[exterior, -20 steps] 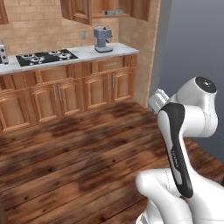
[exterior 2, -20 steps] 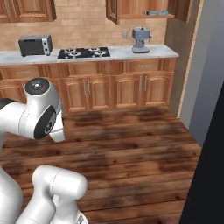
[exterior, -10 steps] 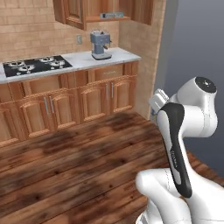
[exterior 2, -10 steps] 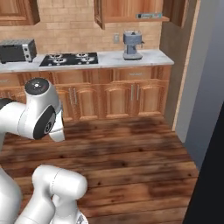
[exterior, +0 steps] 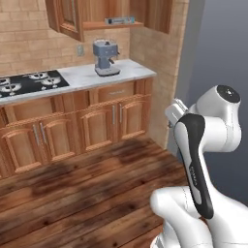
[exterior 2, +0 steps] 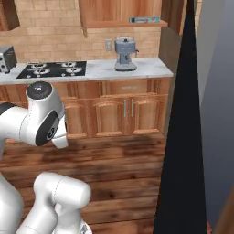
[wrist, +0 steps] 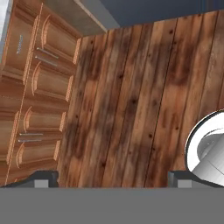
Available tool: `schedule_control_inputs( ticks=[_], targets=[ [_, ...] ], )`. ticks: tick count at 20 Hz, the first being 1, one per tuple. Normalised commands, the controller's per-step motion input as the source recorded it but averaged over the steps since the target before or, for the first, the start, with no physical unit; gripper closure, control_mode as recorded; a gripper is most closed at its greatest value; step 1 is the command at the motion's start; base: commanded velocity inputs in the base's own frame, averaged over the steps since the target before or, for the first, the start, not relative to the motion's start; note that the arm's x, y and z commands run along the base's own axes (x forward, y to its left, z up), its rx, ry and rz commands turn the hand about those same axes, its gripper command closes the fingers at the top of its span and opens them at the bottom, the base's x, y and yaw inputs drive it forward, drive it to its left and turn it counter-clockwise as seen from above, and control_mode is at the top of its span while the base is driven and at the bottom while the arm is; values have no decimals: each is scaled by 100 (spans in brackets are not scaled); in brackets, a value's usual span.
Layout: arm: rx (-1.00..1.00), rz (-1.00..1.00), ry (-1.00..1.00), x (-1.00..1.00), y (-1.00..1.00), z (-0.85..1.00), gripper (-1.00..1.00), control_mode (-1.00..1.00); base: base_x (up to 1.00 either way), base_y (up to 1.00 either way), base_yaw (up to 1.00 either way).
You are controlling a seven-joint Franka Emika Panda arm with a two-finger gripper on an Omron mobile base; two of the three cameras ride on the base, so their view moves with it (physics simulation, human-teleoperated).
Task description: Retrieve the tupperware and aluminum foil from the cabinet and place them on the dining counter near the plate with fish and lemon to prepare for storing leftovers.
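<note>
Closer now than half a second ago, the cabinet run fills more of both base views because the base has driven toward it; the things themselves have not shifted. On the pale countertop [exterior: 126, 70], near its right end, stands a blue-grey espresso machine [exterior: 105, 57], with a black gas hob [exterior: 29, 82] to its left and a toaster oven [exterior 2: 5, 58] at the far left edge. Above the machine, on the shelf of the open wall cabinet [exterior 2: 121, 11], lies a long flat box, likely the aluminum foil [exterior: 120, 20]; its lettering is too small to read. No tupperware can be made out. A dark upright panel [exterior 2: 183, 137] blocks the right side. Over the plank floor [wrist: 131, 96], the gripper [wrist: 113, 178] has its fingers spread wide, holding nothing.
</note>
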Motion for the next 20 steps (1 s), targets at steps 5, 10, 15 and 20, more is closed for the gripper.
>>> schedule_control_inputs(
  ticks=[5,10,15,20],
  targets=[
    [0,0,0,0,0,0,-100,100,100,-40,5],
    [0,0,0,0,0,0,-100,100,100,-41,8],
    [0,0,0,0,0,0,-100,100,100,-47,17],
    [0,0,0,0,0,0,-100,100,100,-49,21]
  ],
)
